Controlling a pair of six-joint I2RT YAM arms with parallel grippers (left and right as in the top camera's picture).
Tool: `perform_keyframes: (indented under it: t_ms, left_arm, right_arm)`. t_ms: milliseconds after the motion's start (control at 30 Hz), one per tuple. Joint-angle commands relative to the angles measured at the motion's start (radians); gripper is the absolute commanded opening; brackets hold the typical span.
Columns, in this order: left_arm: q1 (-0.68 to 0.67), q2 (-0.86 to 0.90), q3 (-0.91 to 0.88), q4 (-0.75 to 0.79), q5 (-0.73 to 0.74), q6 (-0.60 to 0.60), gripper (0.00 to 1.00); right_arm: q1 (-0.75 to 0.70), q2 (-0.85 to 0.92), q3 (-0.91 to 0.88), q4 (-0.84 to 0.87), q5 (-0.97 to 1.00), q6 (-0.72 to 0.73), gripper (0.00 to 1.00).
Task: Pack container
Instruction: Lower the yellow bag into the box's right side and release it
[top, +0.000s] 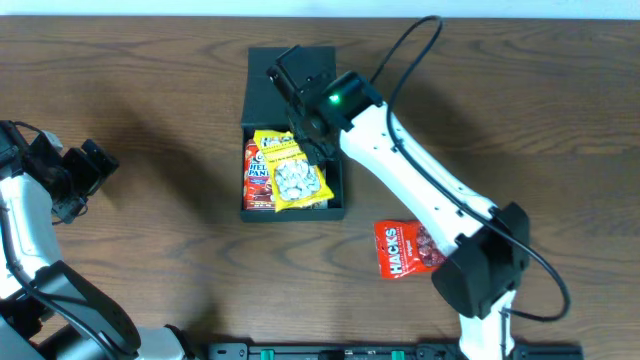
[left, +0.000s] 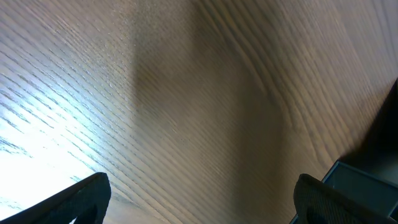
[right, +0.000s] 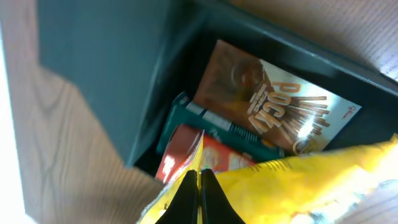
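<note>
Container (top: 262, 105): one, a dark green-black cardboard box on the table (top: 150, 90), top centre in the overhead view. Its flap lid is open on the far side. The open tray faces the near edge of the table.

Contents, counted from the right wrist view: four things.
- One brown Pocky box (right: 267, 99), against the far wall.
- One teal box (right: 214, 124), just beside the Pocky box and partly under the packets.
- One red packet (right: 186, 158), nearer the camera.
- One yellow packet (right: 298, 180), held up above the rest by the right arm.

Overhead shows only two of these. The yellow packet sits to the right and the red packet touches its left side. The right arm covers the others.

Outside the container: one red HACKS packet (top: 405, 250), flat on the table close to the right arm's base. It is well apart from the box.

Arms: two.
- The right end effector (right: 199, 193) is over the tray. Its jaws are pressed fully together, pinching the edge of the yellow packet.
- The left end effector (top: 75, 160) is at the far left over bare wood, well apart from the container. Its jaws are spread wide and hold nothing. Both fingertips show in the bottom corners of the left wrist view, with only table between them.
- A dark shape sits at the right edge of that view; I cannot tell what it is.
</note>
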Motion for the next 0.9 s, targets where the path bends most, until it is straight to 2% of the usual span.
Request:
perform_keyframes:
  t_ms: [0,267,533,633,867]
  left_arm:
    - [0.001,-0.015,0.020,0.000,0.000,-0.008,0.95]
    - [0.001,-0.015,0.020,0.001,0.000,-0.008,0.95]
    - [0.001,-0.015,0.020,0.000,0.000,-0.008,0.95]
    - [0.001,-0.015,0.020,-0.001,0.003,-0.008,0.95]
    - [0.001,-0.015,0.020,-0.004,0.003,-0.008,0.95]
  right_arm:
    - [-0.024,0.009,0.008,-0.005,0.020,0.074,0.02]
    - [-0.060,0.009,0.008,-0.071,0.067,0.093,0.02]
    - [-0.066,0.013,0.008,-0.064,0.067,0.093,0.02]
    - [-0.069,0.017,0.008,-0.057,0.068,0.154,0.02]
    - [-0.085,0.018,0.008,-0.037,0.062,0.164,0.02]
